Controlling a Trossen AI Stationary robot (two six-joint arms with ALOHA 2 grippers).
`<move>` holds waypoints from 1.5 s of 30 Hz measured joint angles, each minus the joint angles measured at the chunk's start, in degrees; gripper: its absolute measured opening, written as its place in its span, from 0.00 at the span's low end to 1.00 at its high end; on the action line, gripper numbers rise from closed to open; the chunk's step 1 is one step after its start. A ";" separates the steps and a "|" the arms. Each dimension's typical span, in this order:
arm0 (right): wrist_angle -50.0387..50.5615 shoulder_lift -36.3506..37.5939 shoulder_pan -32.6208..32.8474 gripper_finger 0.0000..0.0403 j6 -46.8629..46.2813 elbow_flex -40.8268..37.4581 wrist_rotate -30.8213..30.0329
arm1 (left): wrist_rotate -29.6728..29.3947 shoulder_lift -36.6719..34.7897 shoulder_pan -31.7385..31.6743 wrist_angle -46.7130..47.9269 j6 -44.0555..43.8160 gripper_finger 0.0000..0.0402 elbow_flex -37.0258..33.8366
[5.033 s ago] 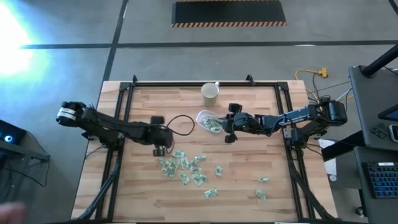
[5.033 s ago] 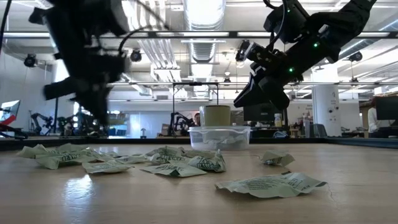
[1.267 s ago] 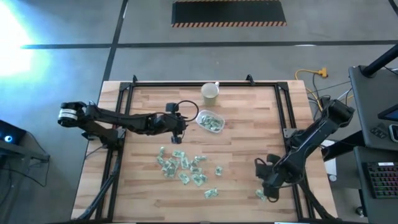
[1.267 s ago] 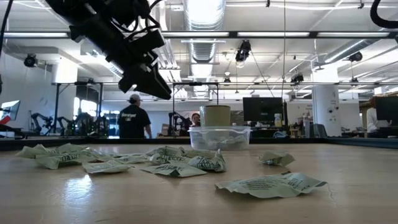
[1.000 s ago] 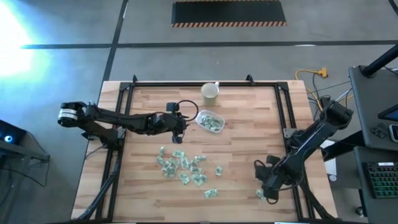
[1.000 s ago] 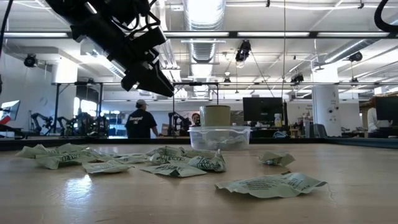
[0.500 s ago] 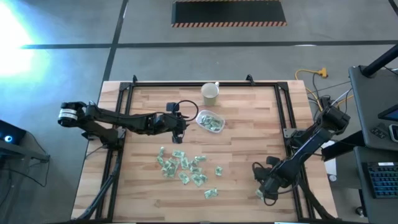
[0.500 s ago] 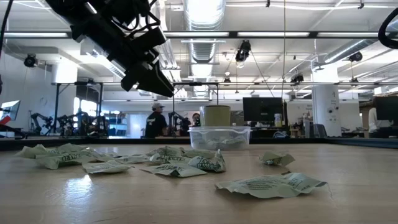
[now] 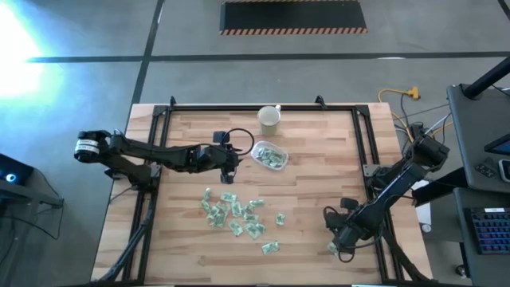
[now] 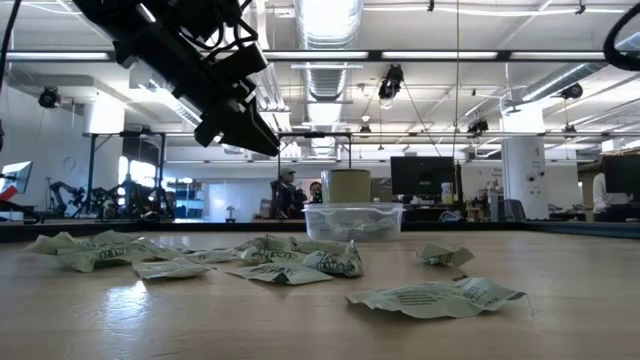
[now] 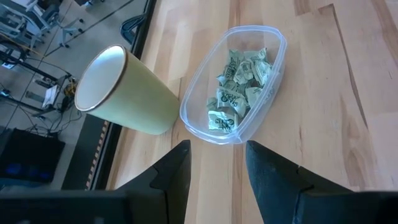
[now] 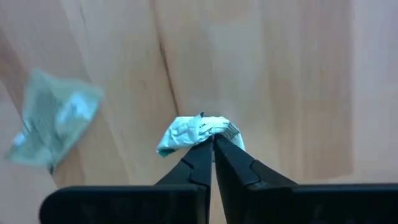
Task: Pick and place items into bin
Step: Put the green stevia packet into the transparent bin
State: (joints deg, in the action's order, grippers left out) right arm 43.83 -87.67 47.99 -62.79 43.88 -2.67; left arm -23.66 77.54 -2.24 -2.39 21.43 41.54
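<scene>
High view: one bin (image 9: 269, 156), one cup (image 9: 269, 119), two arms.

The packets (image 9: 233, 214) are pale green and white with dark print; the bin (image 11: 236, 84) is clear and colourless. A cream cup (image 11: 121, 92) stands on the light, streaky wood-grain table (image 9: 311, 191). Both arms are black.

One bin (image 9: 268, 155); one cup (image 9: 269, 119); two arms — packets (image 9: 234, 214) too many to count
</scene>
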 joint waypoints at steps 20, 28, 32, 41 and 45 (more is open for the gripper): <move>0.44 3.23 -16.13 0.02 26.97 3.89 -49.35 | -0.02 0.00 0.00 0.46 0.50 0.34 -0.23; -6.69 3.23 -29.67 0.02 38.94 4.37 -50.13 | -0.81 0.02 0.00 0.39 1.85 0.34 -0.59; -16.54 3.23 -35.42 0.02 49.79 4.37 -47.06 | -0.81 0.00 -0.02 0.39 1.99 0.34 -0.70; -39.53 2.22 -47.56 0.02 68.70 4.33 -29.38 | -0.83 0.00 -0.02 0.37 1.99 0.34 -0.70; -43.63 0.13 -52.58 0.02 70.35 4.30 -21.96 | -0.83 0.00 -0.02 0.40 1.98 0.34 -0.70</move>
State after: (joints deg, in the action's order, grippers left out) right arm 0.21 -87.54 -4.59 7.56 48.17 -24.63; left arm -24.49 77.54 -2.26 -1.99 23.41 40.84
